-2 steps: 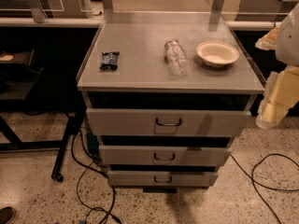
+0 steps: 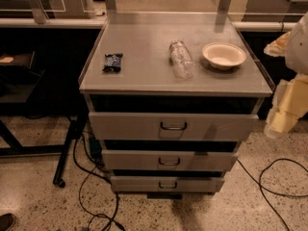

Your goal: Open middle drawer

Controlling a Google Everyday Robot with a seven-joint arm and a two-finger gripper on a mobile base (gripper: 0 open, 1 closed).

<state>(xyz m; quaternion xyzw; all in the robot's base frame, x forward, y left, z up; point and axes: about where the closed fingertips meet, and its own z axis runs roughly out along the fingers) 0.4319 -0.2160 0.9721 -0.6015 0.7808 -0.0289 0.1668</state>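
Little has changed. The gripper (image 2: 284, 110) hangs off the right side of the cabinet (image 2: 144, 76), perhaps a shade lower than before, and it is fully open. The middle drawer (image 2: 139, 160), second down the cabinet's front, looks unopened and its handle (image 2: 169, 162) untouched, so the reach has yet to begin.
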